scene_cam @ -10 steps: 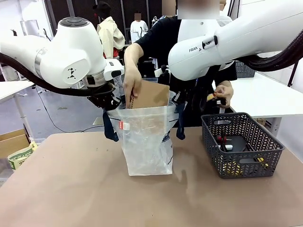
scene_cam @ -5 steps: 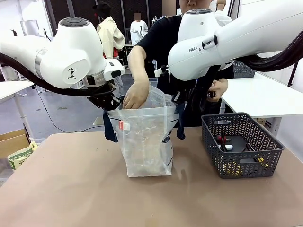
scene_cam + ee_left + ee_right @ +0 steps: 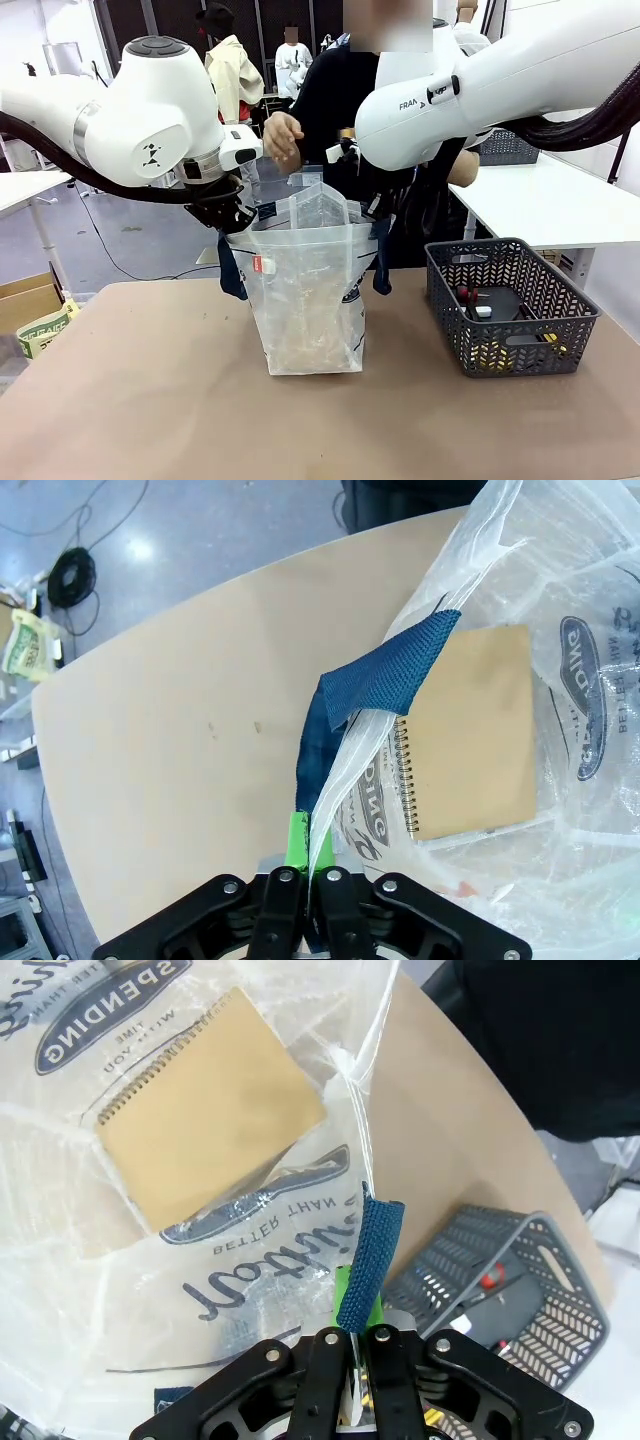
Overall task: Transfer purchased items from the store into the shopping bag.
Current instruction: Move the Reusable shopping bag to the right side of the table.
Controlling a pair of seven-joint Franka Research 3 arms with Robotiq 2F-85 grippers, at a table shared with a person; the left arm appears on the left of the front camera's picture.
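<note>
On tan table (image 3: 150, 400): shopping bag (image 3: 305, 300), basket (image 3: 575, 335) | left tool (image 3: 308, 855), right tool (image 3: 357, 1335) pinch its straps (image 3: 380, 675) | grey floor (image 3: 140, 245)

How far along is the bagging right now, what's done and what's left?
Done: a tan notebook lies inside the shopping bag. In hand: the left gripper and right gripper are each shut on the bag's rim by a blue handle, holding it open; the person's hand is raised above it. Left: a red piece and yellow pieces lie in the basket.

I work in a lab-like hall: white benches (image 3: 560, 210) far right, cables (image 3: 72, 575) trailing over grey floor (image 3: 150, 235), a cardboard box (image 3: 28, 295) left.
</note>
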